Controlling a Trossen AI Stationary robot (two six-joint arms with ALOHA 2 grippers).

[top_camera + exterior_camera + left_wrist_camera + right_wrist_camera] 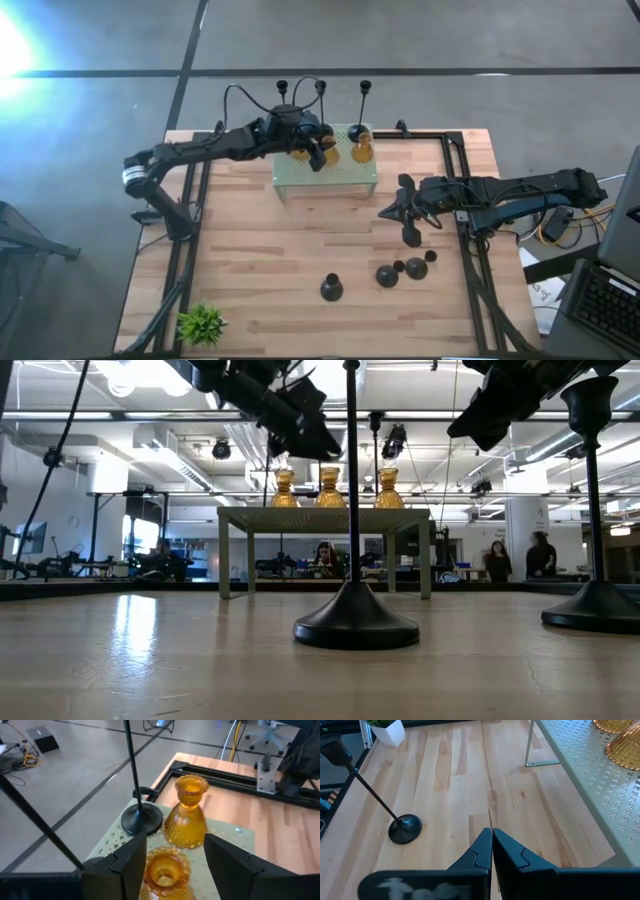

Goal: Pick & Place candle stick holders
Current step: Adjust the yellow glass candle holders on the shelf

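Reaching in from the table's left edge, the left arm (200, 148) stretches toward the far edge, its wrist bent down over the green stand (328, 172). The left gripper (175, 855) hangs with fingers apart, straddling an amber holder (165, 872) without touching it; a second amber holder (187, 813) and a thin black stem holder (141, 815) stand just beyond on the stand. The low view shows three amber holders in a row on the stand's top. Near the table's front edge stand several black holders (332, 288). The right arm (520, 192) is held well up, coming in from the right edge, its right gripper (491, 845) pinched together, holding nothing, above bare wood near the stand's right end.
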